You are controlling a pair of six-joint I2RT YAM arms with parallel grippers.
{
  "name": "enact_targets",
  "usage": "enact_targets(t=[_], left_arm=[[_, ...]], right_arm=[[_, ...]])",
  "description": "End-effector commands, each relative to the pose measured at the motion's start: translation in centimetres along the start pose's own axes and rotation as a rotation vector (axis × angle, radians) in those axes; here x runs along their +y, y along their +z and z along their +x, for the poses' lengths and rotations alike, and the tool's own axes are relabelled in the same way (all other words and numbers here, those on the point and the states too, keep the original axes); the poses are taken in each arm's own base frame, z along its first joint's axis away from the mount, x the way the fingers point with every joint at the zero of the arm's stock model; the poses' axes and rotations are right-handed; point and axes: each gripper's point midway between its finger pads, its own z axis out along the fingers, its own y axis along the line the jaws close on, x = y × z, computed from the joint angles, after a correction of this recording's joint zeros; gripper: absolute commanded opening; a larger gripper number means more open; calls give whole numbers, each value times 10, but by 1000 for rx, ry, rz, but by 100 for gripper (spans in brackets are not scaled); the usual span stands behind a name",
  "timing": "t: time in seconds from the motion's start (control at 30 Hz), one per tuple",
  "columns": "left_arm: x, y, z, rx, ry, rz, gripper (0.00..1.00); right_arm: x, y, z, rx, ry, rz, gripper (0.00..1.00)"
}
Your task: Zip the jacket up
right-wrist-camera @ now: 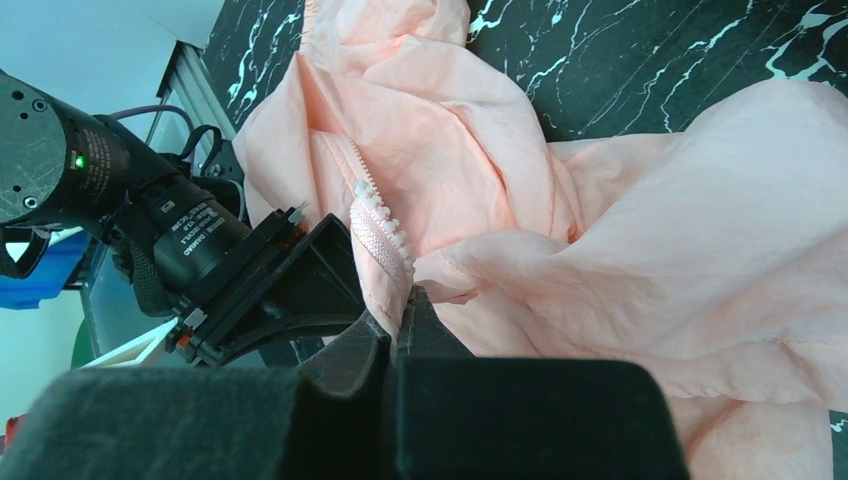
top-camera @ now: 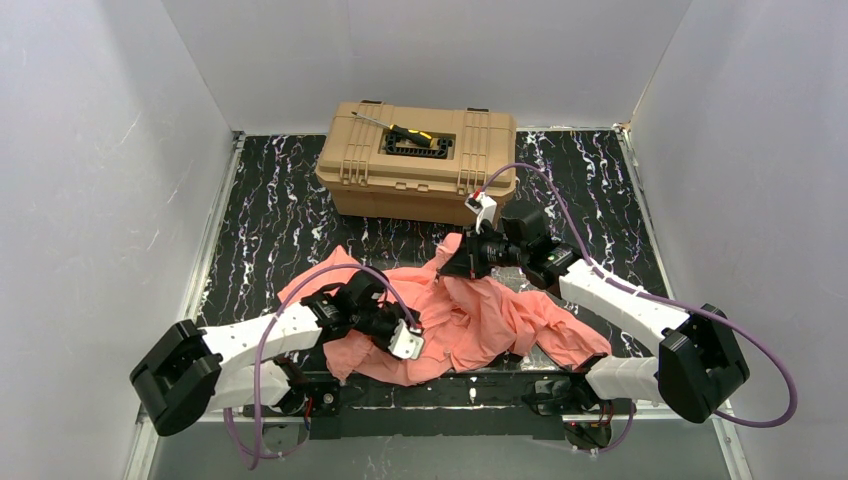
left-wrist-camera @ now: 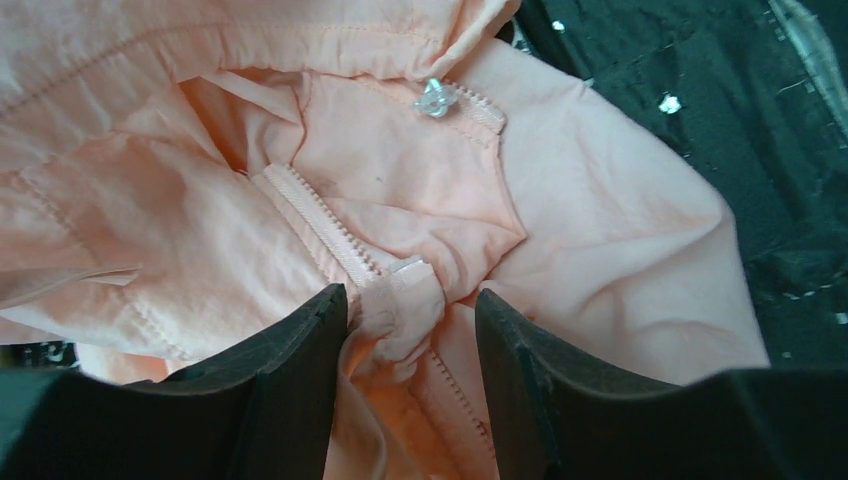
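From above, the jacket [top-camera: 470,325] is a crumpled salmon-pink heap on the near half of the black marbled table [top-camera: 270,230], between the 2 arms and well short of the tan toolbox [top-camera: 420,160]. Sleeves, hem and collar cannot be sorted out in the folds, and the left wrist covers its own fingertips in that view. The wrist cameras show more. The left gripper [left-wrist-camera: 410,310] is closing, its 2 dark fingers [left-wrist-camera: 290,370] well apart and straddling a bunched end of zipper tape [left-wrist-camera: 320,225]. The fabric brushes the left-hand finger, and the tape below runs out of the picture's bottom edge. A clear pull [left-wrist-camera: 435,97] lies further up, half tucked under a fold. The right gripper [right-wrist-camera: 400,320] is clenched, its tips meeting on a toothed zipper edge [right-wrist-camera: 385,235] that rises from between them; how much cloth sits inside the pinch is hidden
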Motion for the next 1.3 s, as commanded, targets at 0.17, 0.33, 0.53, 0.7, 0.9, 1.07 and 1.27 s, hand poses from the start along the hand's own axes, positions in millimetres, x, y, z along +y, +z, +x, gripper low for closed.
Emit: enact_targets(t=[0.17, 0.33, 0.53, 0.7, 0.9, 1.07, 1.27], left_arm=[[18, 8, 3, -1, 46, -59, 29], [4, 12, 11, 3, 23, -16, 27], [-7, 14, 24, 37, 17, 0, 33], [-7, 15, 26, 43, -2, -6, 44], [3, 14, 28, 41, -50, -31, 35], [21, 5, 32, 72, -21, -93, 0], [69, -37, 13, 91, 64, -242, 0]], right_arm=[[9, -2, -4, -9, -21, -61, 1], [12, -3, -4, -13, -14, -83, 1], [14, -4, -3, -14, -9, -94, 1], [14, -5, -1, -14, -2, -95, 1], [15, -6, 1, -11, 5, -100, 1], [15, -10, 1, -7, -5, -98, 1], [20, -16, -4, -9, -23, -122, 1]])
